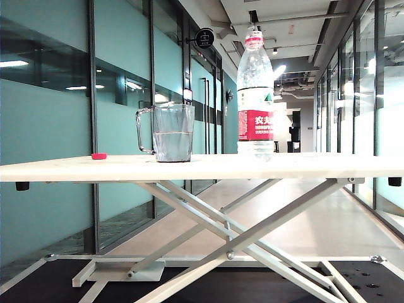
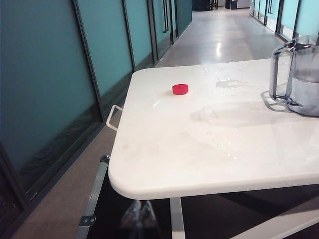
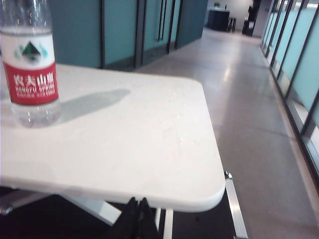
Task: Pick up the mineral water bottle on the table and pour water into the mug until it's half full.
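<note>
The mineral water bottle [image 1: 255,95] stands upright and uncapped on the right half of the white table [image 1: 297,166]. The right wrist view shows its red label [image 3: 31,82]. The clear mug [image 1: 173,132] stands left of it, handle to the left, with water [image 1: 173,146] up to about its middle. It also shows at the edge of the left wrist view, mug [image 2: 305,79]. Neither gripper shows in the exterior view. My left gripper [image 2: 141,213] hangs blurred below the table's near left corner, fingertips together, empty. My right gripper [image 3: 137,205] sits below the near right corner, shut and empty.
A red bottle cap [image 2: 180,89] lies on the table left of the mug, cap [image 1: 99,156]. Wet patches [image 2: 227,84] mark the tabletop near the mug. White scissor legs [image 1: 240,240] cross under the table. Teal glass walls [image 1: 44,126] line a corridor behind.
</note>
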